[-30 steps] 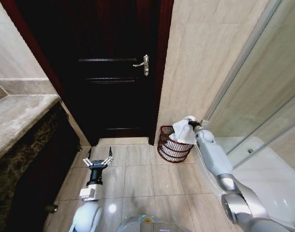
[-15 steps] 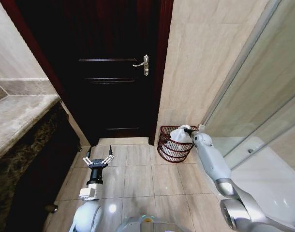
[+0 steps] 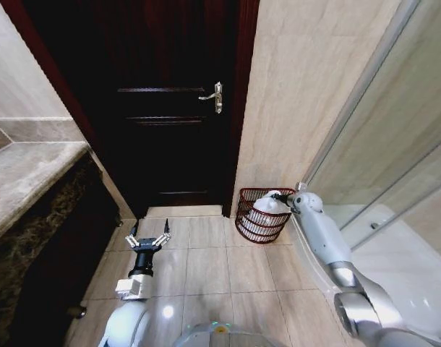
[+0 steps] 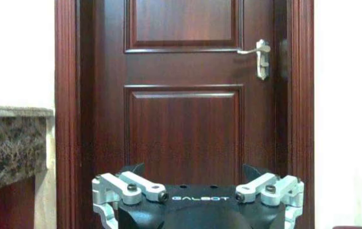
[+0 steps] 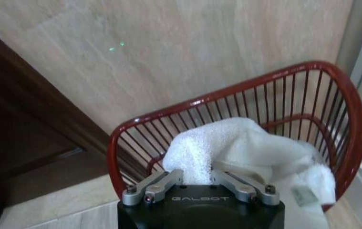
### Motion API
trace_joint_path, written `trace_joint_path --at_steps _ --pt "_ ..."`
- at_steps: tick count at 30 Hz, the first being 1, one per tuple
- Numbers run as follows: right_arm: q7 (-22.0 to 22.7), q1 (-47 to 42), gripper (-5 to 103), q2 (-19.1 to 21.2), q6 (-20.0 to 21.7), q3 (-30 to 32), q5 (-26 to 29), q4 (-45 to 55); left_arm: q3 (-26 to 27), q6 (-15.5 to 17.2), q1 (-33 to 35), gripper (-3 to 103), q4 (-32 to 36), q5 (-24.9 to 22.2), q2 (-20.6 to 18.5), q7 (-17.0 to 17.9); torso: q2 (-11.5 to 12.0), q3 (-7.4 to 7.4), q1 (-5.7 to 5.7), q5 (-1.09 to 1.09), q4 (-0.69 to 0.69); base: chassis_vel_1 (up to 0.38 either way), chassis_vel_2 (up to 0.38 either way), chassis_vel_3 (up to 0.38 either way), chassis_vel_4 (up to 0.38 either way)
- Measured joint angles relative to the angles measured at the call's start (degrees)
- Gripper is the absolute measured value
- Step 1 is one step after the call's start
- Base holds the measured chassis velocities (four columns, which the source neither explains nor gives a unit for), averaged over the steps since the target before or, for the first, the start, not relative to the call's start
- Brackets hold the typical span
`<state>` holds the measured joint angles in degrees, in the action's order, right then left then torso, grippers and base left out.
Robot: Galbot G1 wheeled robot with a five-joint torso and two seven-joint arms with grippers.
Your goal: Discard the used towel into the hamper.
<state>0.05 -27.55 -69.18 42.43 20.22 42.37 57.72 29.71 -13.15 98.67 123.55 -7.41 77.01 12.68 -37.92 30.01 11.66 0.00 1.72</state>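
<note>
The hamper (image 3: 258, 217) is a reddish-brown wire basket on the floor against the tiled wall, right of the door. The white towel (image 3: 267, 210) lies bunched inside it. My right gripper (image 3: 281, 198) reaches in over the rim's right side and is shut on the towel's upper fold. In the right wrist view the towel (image 5: 251, 148) fills the hamper (image 5: 349, 119), with my right gripper (image 5: 197, 174) pinching its near edge. My left gripper (image 3: 149, 239) is held open and level at about counter height, facing the door, and is also seen as the left gripper (image 4: 197, 193) in its own wrist view.
A dark wooden door (image 3: 170, 108) with a metal handle (image 3: 215, 95) stands shut ahead. A stone counter (image 3: 29, 173) runs along the left. A glass shower screen (image 3: 394, 144) and a white tub edge (image 3: 394, 253) are on the right. Open floor tiles (image 3: 206, 260) lie between.
My right gripper has lowered the towel from above the hamper's rim down into the hamper. The left arm has stayed still.
</note>
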Motion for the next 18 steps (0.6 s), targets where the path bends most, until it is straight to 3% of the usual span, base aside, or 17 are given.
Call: trace_joint_path --at_steps 10,18 --pt "-3.0 -0.4 6 -2.0 -0.3 1.8 -4.2 -3.8 -0.2 -0.3 0.0 100 -1.2 0.3 0.1 0.0 0.0 0.0 0.0 0.0 0.0 0.0 0.0 0.0 0.0" --pt "-9.3 2.8 6 -5.9 -3.5 5.6 -14.2 -12.7 0.1 -0.7 0.9 100 -0.6 1.0 -0.1 0.0 0.0 0.0 0.0 -0.02 0.01 0.0 0.0 0.0 0.0"
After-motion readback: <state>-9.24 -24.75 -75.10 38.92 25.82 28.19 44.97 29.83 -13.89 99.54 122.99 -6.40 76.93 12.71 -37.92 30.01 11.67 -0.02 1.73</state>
